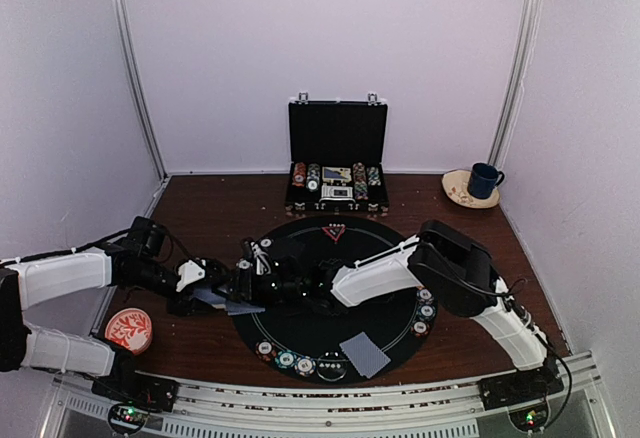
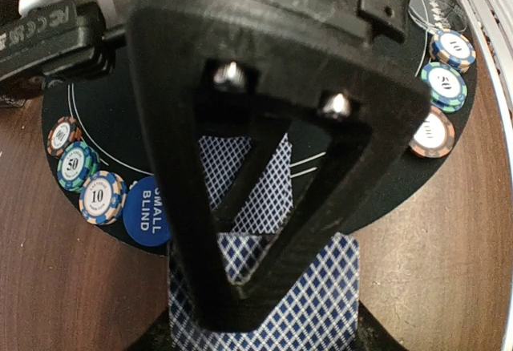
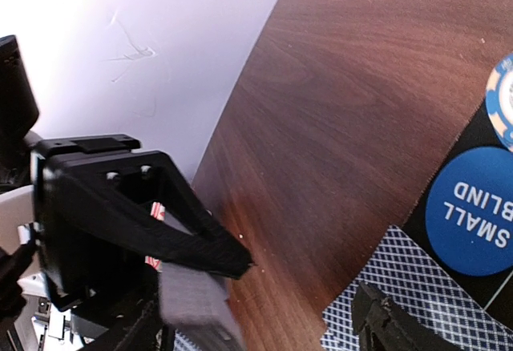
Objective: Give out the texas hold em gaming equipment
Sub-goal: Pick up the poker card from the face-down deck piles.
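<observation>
My left gripper (image 1: 212, 291) is shut on a stack of blue-diamond-backed playing cards (image 2: 325, 291) at the left rim of the black round mat (image 1: 385, 293); its fingers show at the bottom of the left wrist view (image 2: 256, 327). My right gripper (image 1: 262, 276) reaches in from the right. One of its triangular fingers (image 2: 176, 167) hangs over the stack, and its jaws stand apart in the right wrist view (image 3: 256, 331). A single card (image 2: 276, 183) lies on the mat beside the blue SMALL BLIND button (image 2: 148, 204). More cards (image 1: 365, 353), striped chips (image 1: 285, 360) and a red triangle marker (image 1: 335, 230) lie on the mat.
The open black briefcase (image 1: 337, 153) with chip rows stands at the back. A red-and-white dish (image 1: 128, 329) sits front left on the wooden table (image 1: 215, 208). A blue cup (image 1: 486, 179) on a plate (image 1: 455, 190) is back right. More chips (image 1: 426, 310) line the mat's right rim.
</observation>
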`<state>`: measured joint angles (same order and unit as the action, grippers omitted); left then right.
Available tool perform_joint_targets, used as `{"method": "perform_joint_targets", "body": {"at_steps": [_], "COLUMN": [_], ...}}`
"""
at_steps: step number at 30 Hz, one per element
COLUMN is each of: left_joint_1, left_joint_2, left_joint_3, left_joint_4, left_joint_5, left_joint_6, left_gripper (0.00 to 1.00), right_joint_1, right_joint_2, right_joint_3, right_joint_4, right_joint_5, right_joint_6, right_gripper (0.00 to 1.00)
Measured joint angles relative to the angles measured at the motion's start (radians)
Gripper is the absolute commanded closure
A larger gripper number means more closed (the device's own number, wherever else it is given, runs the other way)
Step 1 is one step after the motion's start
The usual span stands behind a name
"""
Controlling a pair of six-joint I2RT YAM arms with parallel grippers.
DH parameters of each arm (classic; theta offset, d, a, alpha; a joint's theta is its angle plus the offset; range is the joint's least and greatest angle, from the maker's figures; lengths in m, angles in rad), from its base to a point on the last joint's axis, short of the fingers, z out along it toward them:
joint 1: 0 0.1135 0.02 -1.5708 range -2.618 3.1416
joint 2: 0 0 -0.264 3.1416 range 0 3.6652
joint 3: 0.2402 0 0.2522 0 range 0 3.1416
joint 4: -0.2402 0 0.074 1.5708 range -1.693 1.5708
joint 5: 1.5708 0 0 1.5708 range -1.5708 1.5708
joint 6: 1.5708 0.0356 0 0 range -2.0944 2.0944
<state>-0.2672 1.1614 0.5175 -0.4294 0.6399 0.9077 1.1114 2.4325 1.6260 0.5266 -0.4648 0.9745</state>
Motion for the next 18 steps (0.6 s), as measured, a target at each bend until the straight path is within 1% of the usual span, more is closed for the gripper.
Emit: {"method": "perform_joint_targets", "body": {"at_steps": [3,12,14,18], "left_joint_1": [0.000,0.000,0.000,0.000], "left_joint_2": [0.000,0.001,0.001,0.002], "left_joint_3": [0.000,0.000,0.000,0.000], "left_joint_4": [0.000,-0.001,-0.001,0.000], "left_joint_5": [0.000,-0.003,-0.008,-0.014], "left_joint_6": [0.000,0.000,0.000,0.000], "left_gripper": [0.89,0.89,0.89,0.89], "right_joint_1": [0.001,0.002,0.004,0.004], "right_joint_2": [0.016,0.019,0.019,0.018], "right_joint_3": [0.009,0.042,0.045,0.046], "right_joint_4": [-0.012,-0.049,-0.051,-0.053], "right_joint_5": [-0.004,-0.003,-0.003,-0.003], "right_joint_6": [0.002,0.011,0.018,0.017], "right_gripper": [0.27,0.56,0.59,0.61]}}
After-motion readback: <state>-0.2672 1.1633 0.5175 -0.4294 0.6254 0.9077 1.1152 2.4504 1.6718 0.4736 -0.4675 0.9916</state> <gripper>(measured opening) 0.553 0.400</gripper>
